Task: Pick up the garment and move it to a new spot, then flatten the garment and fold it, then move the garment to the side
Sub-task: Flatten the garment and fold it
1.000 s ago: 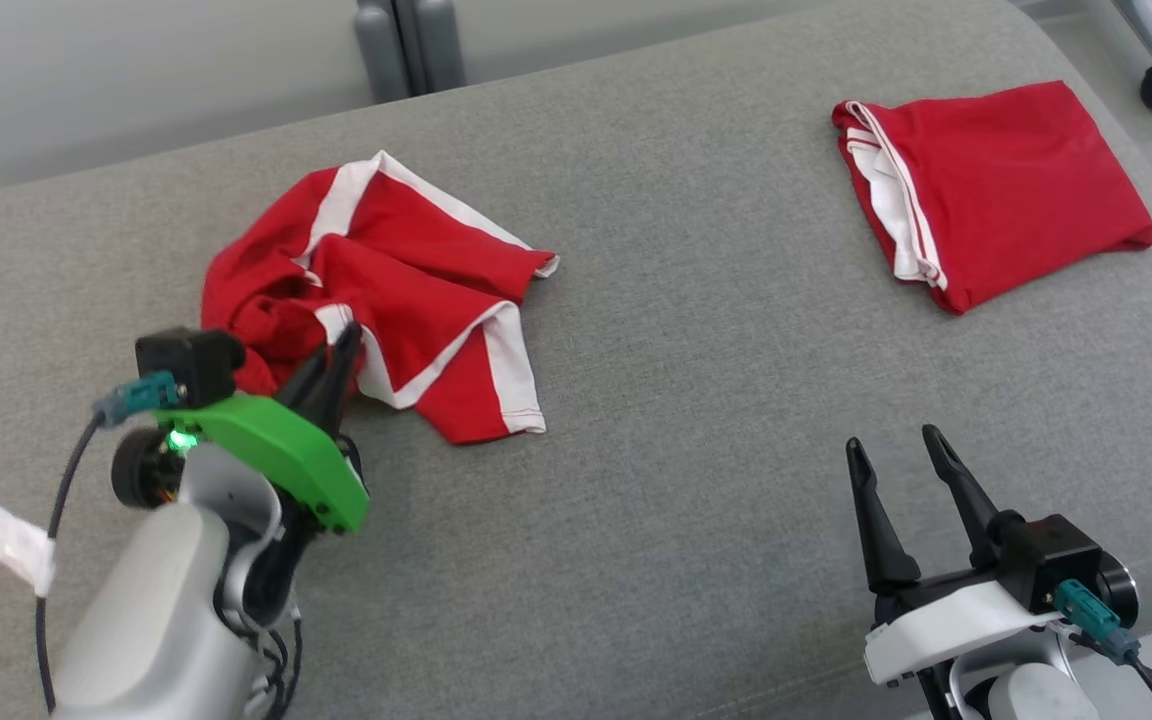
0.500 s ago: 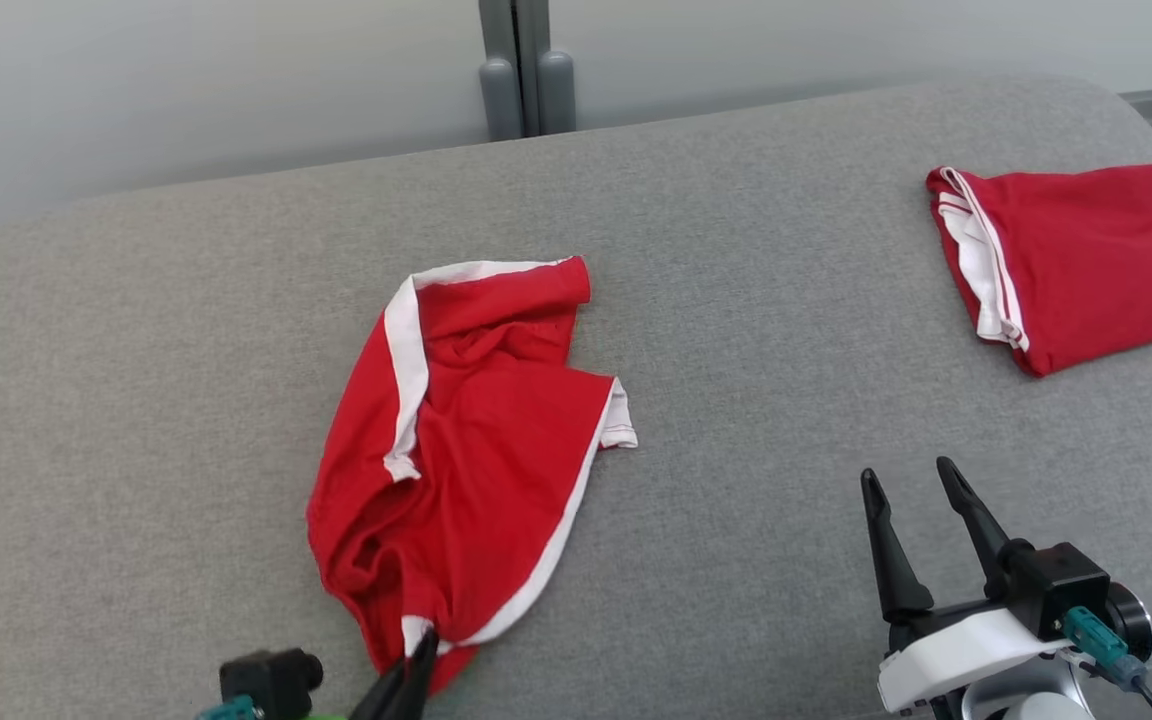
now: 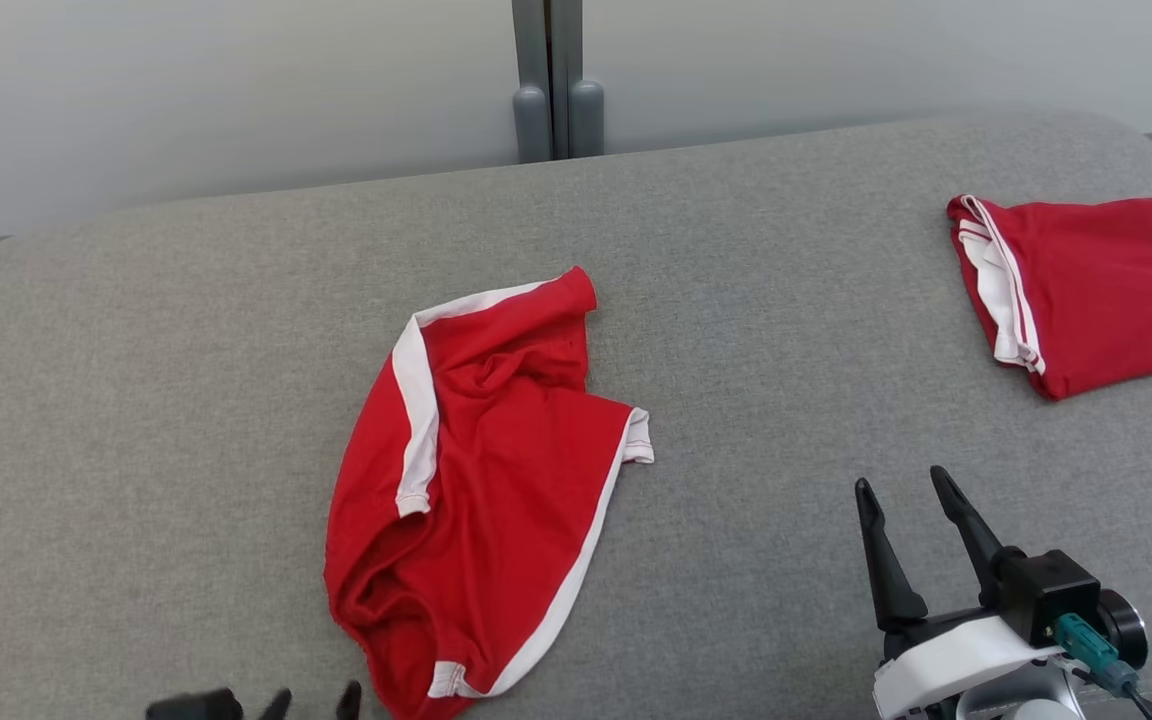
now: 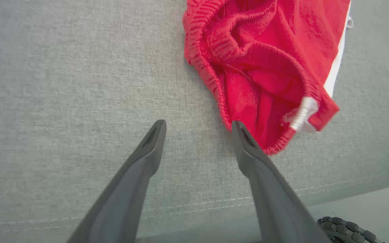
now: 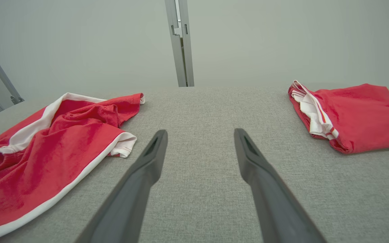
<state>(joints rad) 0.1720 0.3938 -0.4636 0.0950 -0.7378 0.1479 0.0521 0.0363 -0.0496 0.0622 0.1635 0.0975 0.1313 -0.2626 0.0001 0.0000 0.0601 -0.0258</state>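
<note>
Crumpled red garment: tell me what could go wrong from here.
The crumpled garment lies near the front edge of the cushion; flattening pulls might drag it off.
Its waistband is bunched in layers beside the open left tool, so a grasp may catch several.
Wide sweeps could disturb the folded garment.
</note>
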